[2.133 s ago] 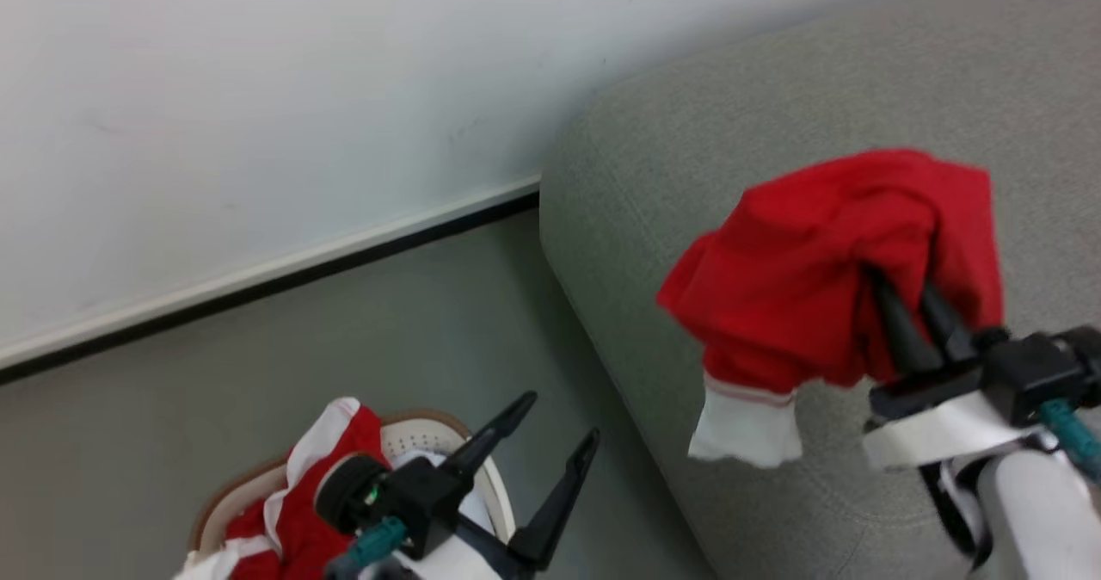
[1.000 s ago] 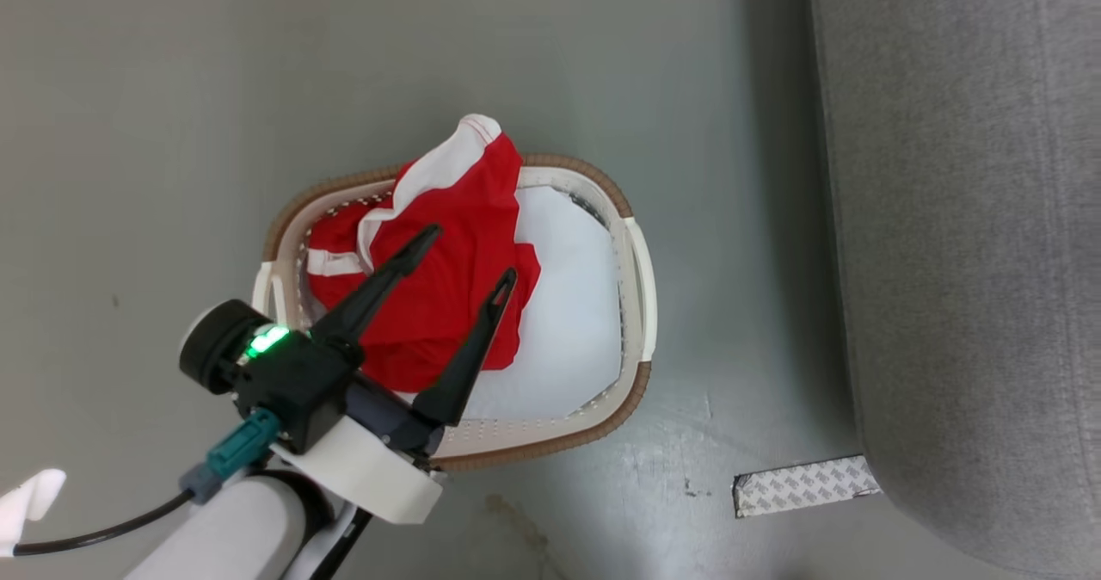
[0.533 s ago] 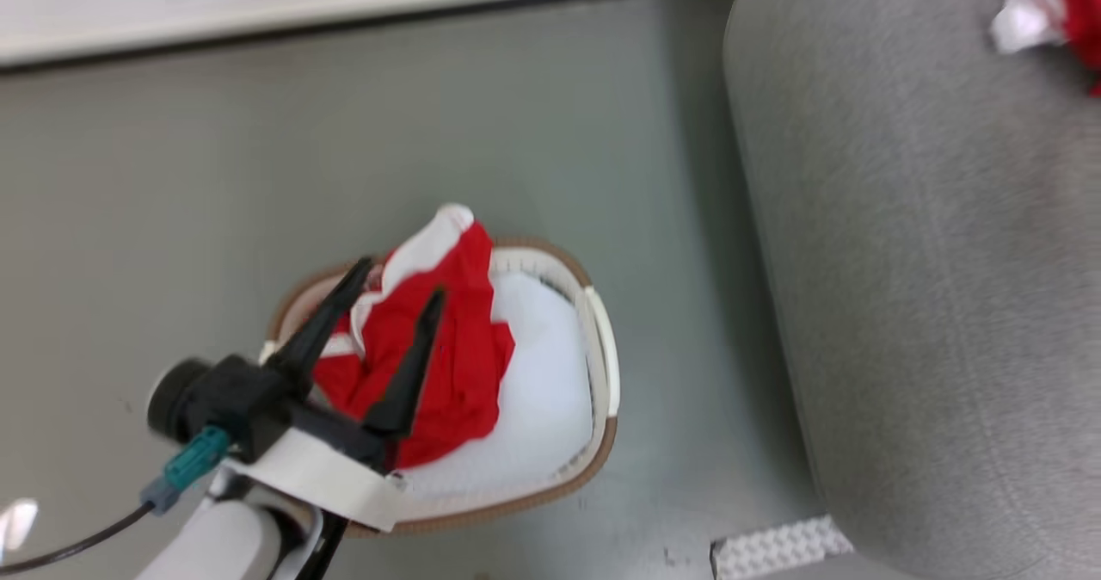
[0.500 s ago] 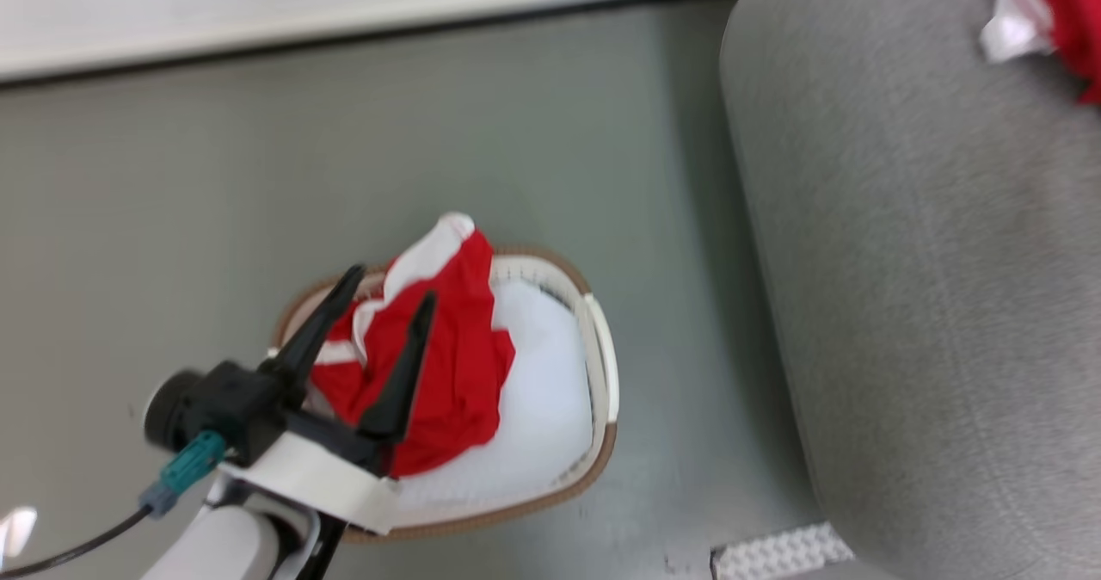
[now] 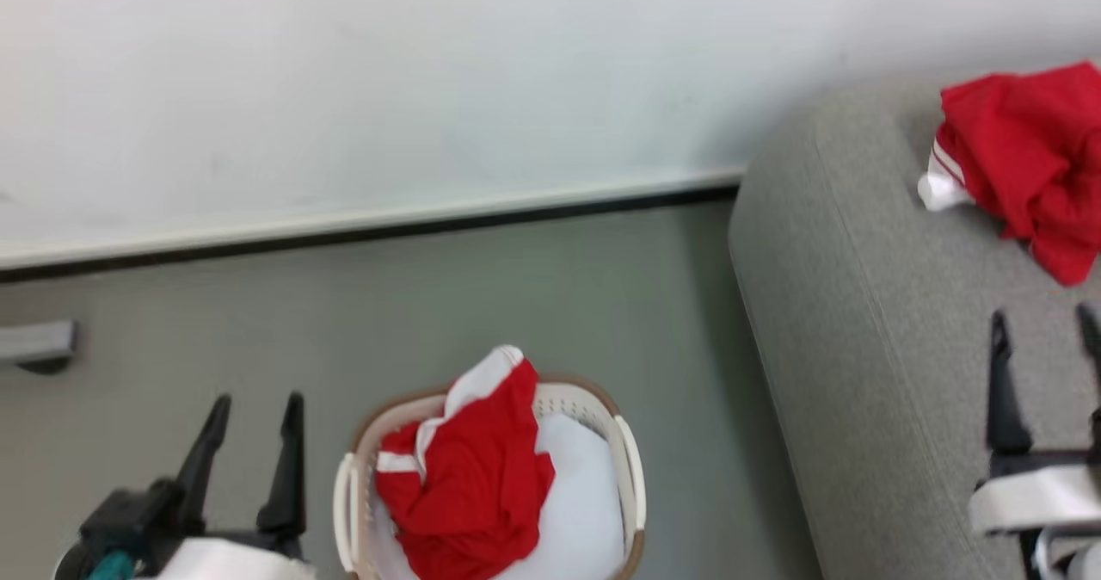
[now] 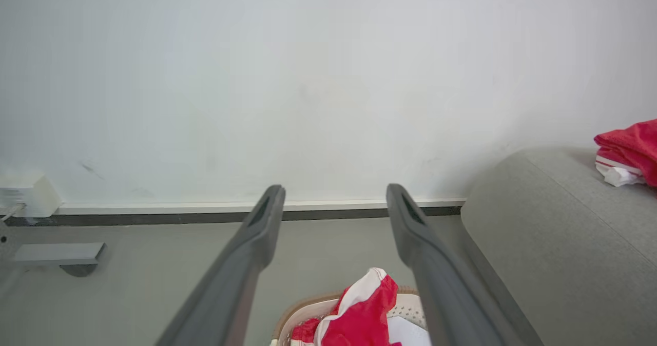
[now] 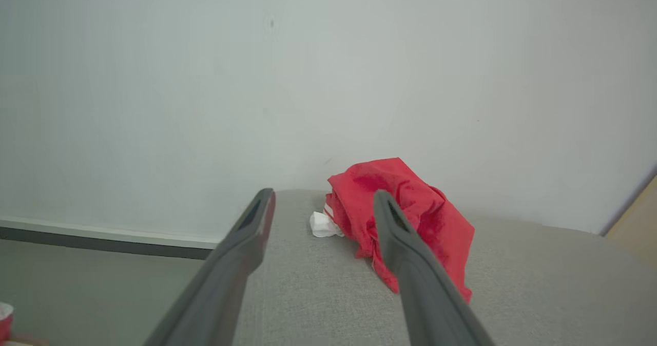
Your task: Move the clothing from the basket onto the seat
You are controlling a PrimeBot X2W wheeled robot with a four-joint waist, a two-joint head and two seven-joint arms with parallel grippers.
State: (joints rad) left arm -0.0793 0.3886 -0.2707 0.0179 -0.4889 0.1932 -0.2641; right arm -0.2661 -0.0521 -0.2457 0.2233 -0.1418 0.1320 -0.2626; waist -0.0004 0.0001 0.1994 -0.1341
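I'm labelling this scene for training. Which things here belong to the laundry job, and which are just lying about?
Part of the job: basket; red garment inside it; seat; red garment lying on it.

Just lying about: white sheet in the basket; grey block on the floor; white box by the wall.

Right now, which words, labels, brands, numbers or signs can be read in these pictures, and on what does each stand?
None: no word, label, brand, number or sign can be read here.
The clothing in the basket shows white trim, no letters.
The garment on the seat shows thin red stripes on its cuff, no letters.
The wall is blank.
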